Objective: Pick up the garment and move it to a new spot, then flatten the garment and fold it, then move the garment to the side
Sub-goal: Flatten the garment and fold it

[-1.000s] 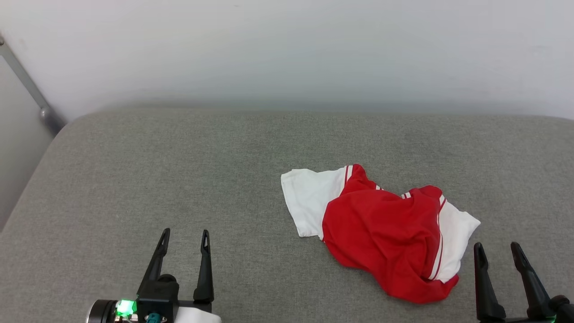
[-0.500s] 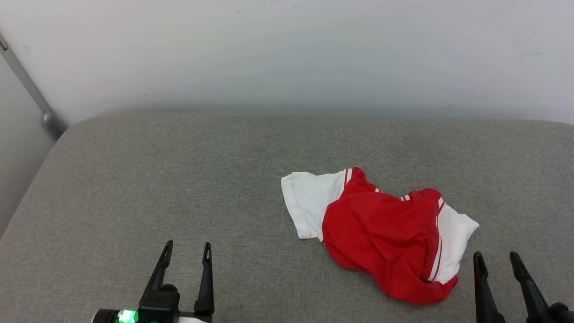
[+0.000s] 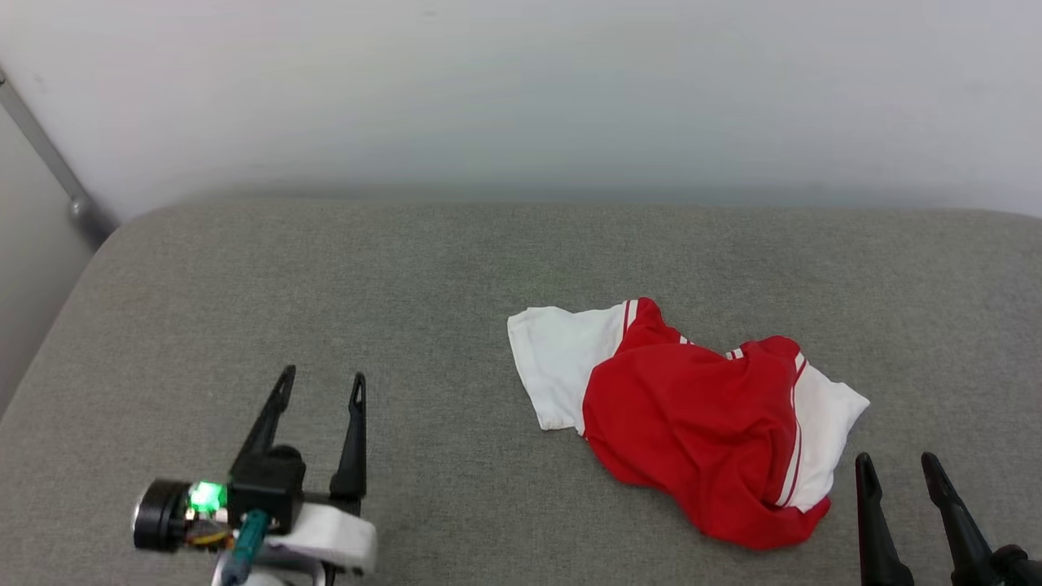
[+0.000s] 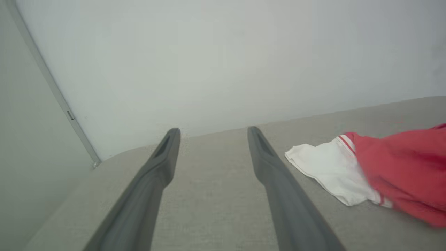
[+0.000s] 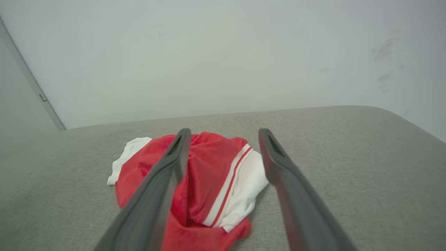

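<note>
The garment [image 3: 684, 415], a red T-shirt with white sleeves and striped trim, lies crumpled on the grey cushion [image 3: 326, 285], right of centre. Its print is hidden. My left gripper [image 3: 321, 378] stands open at the lower left, well clear of the shirt, with nothing between its fingers. In the left wrist view the garment [image 4: 366, 170] lies to the right of the open left gripper [image 4: 212, 130]. My right gripper [image 3: 895, 462] stands open at the lower right, just beside the shirt's right sleeve. From the right wrist, the garment [image 5: 216, 174] lies right behind the open right gripper [image 5: 224, 131].
A pale wall [image 3: 521, 89] runs along the cushion's far edge. A grey metal bar [image 3: 49, 155] slants down the wall at the far left. The cushion's rounded left edge [image 3: 49, 342] drops off close to my left arm.
My left gripper has risen and moved forward and slightly left over the cushion, showing more of its wrist. The right gripper has hardly moved. The garment lies as before.
</note>
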Robot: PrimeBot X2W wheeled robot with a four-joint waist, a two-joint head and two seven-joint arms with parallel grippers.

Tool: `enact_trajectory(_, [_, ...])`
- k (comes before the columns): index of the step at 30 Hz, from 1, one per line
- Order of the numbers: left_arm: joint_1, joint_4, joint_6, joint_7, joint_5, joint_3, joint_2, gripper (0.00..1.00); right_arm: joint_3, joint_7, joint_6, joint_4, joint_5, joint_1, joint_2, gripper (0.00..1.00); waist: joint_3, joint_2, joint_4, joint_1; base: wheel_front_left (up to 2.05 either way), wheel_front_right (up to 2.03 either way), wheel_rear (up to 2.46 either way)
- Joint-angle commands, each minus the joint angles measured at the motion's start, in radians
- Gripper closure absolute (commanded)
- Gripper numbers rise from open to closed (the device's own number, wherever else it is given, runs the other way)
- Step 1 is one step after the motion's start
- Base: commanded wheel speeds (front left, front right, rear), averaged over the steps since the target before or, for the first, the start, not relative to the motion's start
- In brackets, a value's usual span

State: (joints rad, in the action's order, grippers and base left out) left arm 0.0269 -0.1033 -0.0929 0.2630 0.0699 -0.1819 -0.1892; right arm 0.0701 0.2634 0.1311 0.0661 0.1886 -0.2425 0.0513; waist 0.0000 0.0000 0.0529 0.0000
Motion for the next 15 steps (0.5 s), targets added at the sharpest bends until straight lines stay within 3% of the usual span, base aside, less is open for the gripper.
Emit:
enact_trajectory(1, [0.05,-0.015,0.015,0.002,-0.006,0.006,-0.015,0.0,-0.004,0.002,-0.001,0.004,-0.005,0.017,-0.002,0.0,0.007,0.0,-0.004,0.0,0.0,0.0,0.0])
enact_trajectory(3, [0.21,-0.09,0.064,-0.006,-0.012,0.0,-0.045,0.0,-0.008,0.002,-0.001,0.009,-0.011,0.037,-0.002,0.0,0.036,0.0,-0.015,0.0,0.0,0.0,0.0])
enact_trajectory(8, [0.4,-0.166,0.123,-0.081,-0.016,-0.022,-0.069,0.0,-0.012,0.002,-0.001,0.017,-0.016,0.062,-0.002,0.0,0.077,0.0,-0.029,0.0,0.0,0.0,0.0])
enact_trajectory(15, [0.707,-0.294,0.211,-0.296,-0.008,-0.133,-0.087,0.0,-0.016,0.002,-0.001,0.026,-0.016,0.108,-0.002,0.0,0.159,0.0,-0.054,0.0,0.0,0.0,0.0])
